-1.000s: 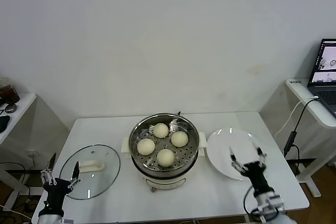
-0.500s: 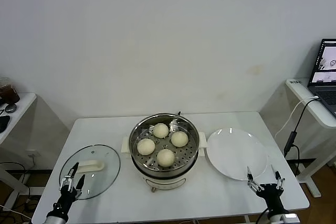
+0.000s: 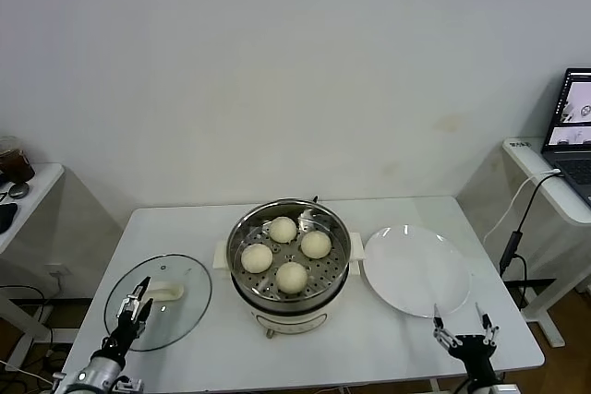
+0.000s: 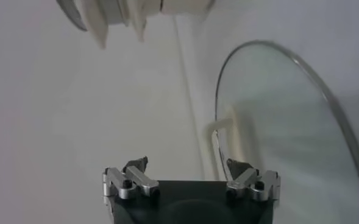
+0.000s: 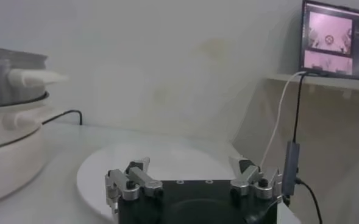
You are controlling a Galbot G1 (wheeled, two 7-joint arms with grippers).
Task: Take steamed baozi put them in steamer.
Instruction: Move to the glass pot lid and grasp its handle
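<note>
Four steamed baozi (image 3: 290,251) sat on the perforated tray inside the steamer (image 3: 289,267) at the middle of the white table (image 3: 369,339). A glass lid (image 3: 159,301) lay flat to its left, a white plate (image 3: 414,270) to its right. The left gripper (image 3: 136,301) hung over the lid's near edge, fingers spread and empty; the right gripper (image 3: 464,329) hovered at the plate's near rim, likewise spread wide.

Lab/office test setup: bare white wall (image 3: 277,62), white surface (image 3: 388,339), laptop (image 3: 574,122) on side desk (image 3: 545,182) far right, cable (image 3: 512,228) hanging.
</note>
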